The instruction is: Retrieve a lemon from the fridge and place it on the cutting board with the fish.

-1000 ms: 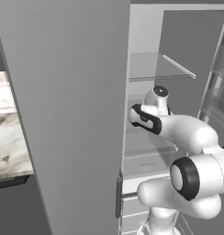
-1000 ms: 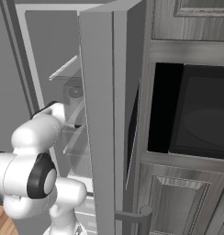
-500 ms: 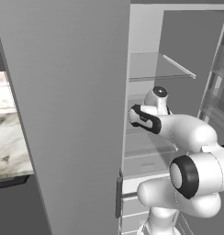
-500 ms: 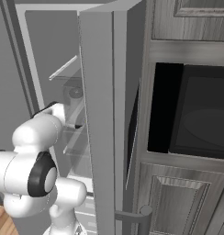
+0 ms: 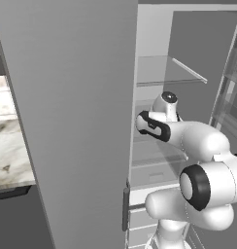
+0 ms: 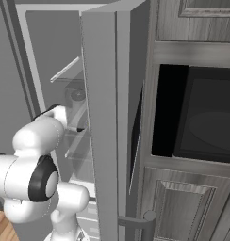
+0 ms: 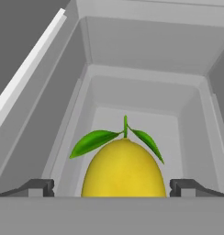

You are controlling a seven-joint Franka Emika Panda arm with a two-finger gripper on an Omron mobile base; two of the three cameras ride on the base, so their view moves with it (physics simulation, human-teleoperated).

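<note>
Arm is reaching into the open fridge [image 5: 188, 73], wrist passing below the glass shelf [image 5: 166, 70] and above the pale drawers [image 5: 149, 187] at the bottom of the compartment; from the right base view the fridge door [image 6: 100, 117] is standing edge-on and hiding most of the hand. In the hand view the gripper [image 7: 111, 187] is sitting with its jaws spread as wide as they go, one dark fingertip [image 7: 33, 187] on each side of the lemon [image 7: 123, 167], and nothing is gripped yet. The lemon is resting on the grey floor of a fridge compartment [image 7: 146, 124], roughly midway between the side walls and toward the near edge, with open floor behind it up to the back wall; its stem and two green leaves [image 7: 93, 140] are pointing toward the top of the view. The tips appear apart from the yellow skin on both sides, though the bottom of the view cuts off the contact zone, so touching cannot be ruled out. Judging the step as the pick: hand is lined up around the fruit, closing not yet done. Next move is likely calling for the jaws to close squarely on the widest part, then a lift and a straight withdrawal that clears the shelf and the door edge. Round, smooth fruit may be rolling or squirting forward if the pinch lands off-centre.
</note>
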